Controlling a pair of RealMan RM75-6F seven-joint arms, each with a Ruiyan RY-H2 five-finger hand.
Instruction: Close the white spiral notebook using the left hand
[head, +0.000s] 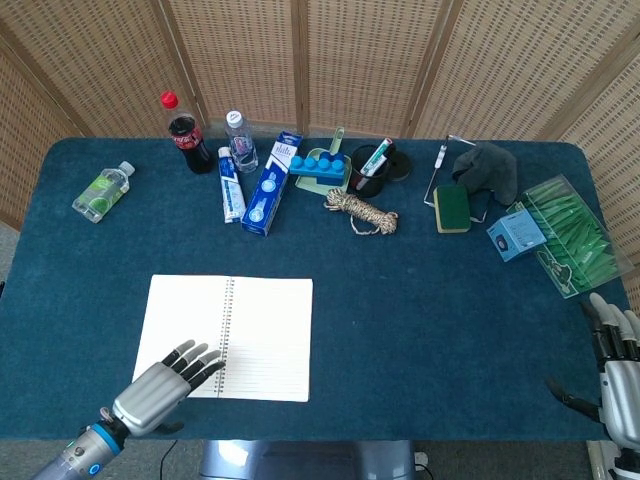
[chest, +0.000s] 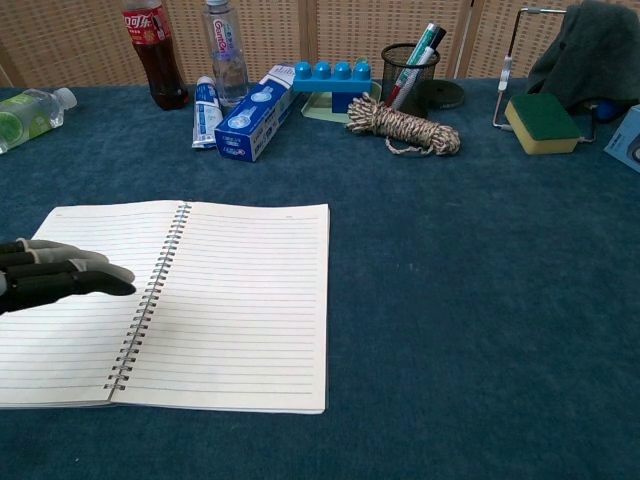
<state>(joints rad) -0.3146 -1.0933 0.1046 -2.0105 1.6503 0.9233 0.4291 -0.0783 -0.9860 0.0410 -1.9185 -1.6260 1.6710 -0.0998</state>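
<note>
The white spiral notebook (head: 250, 330) (chest: 240, 300) lies open and flat on the blue table near the front, lined pages up, with its wire spine down the middle. My left hand (head: 165, 385) (chest: 55, 277) hovers over the notebook's left page, fingers stretched out toward the spine, holding nothing. My right hand (head: 620, 365) stays at the table's front right corner, fingers apart and empty; the chest view does not show it.
Along the back stand a cola bottle (head: 185, 130), a water bottle (head: 240, 140), toothpaste boxes (head: 268, 182), blue blocks (head: 320, 165), a pen cup (head: 370, 170) and a rope coil (head: 362, 212). A green bottle (head: 102, 190) lies back left. A sponge (head: 452, 207) and green packets (head: 570, 235) are at right.
</note>
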